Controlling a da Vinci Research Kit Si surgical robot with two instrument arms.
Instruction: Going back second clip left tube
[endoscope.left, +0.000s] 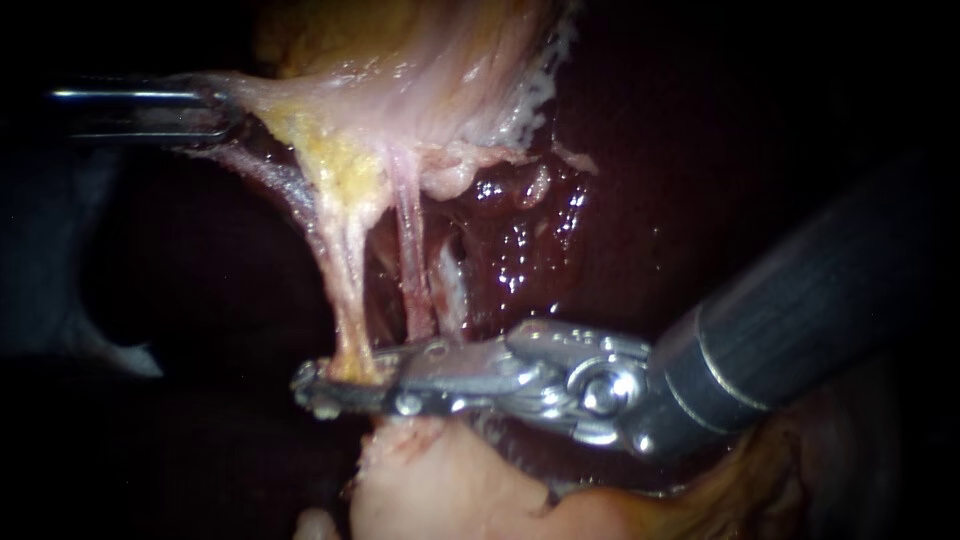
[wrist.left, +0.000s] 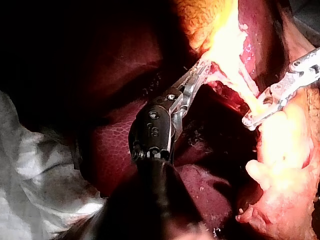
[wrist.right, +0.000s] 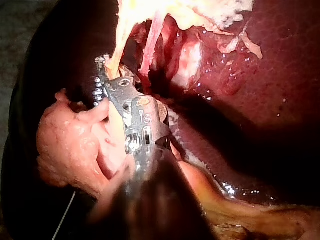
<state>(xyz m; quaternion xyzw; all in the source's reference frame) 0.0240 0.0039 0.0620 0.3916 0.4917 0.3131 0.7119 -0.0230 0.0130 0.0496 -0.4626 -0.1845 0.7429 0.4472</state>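
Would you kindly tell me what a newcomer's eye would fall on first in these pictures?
The shiny metal right instrument stands out first, its tip lying across the foot of the left tube low in the endoscope view. Next comes the pale yellow tissue, held by the left instrument at upper left and stretched taut. The wet, dark red liver glistens behind them.

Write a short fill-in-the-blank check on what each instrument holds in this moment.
1. In the endoscope view, the right instrument is shut on the left tube near its ___ end.
2. The left instrument is shut on pale tissue that lies ___ the tubes in that view.
3. The dark red, glistening surface behind the tubes is the ___.

Missing words: lower; above; liver.
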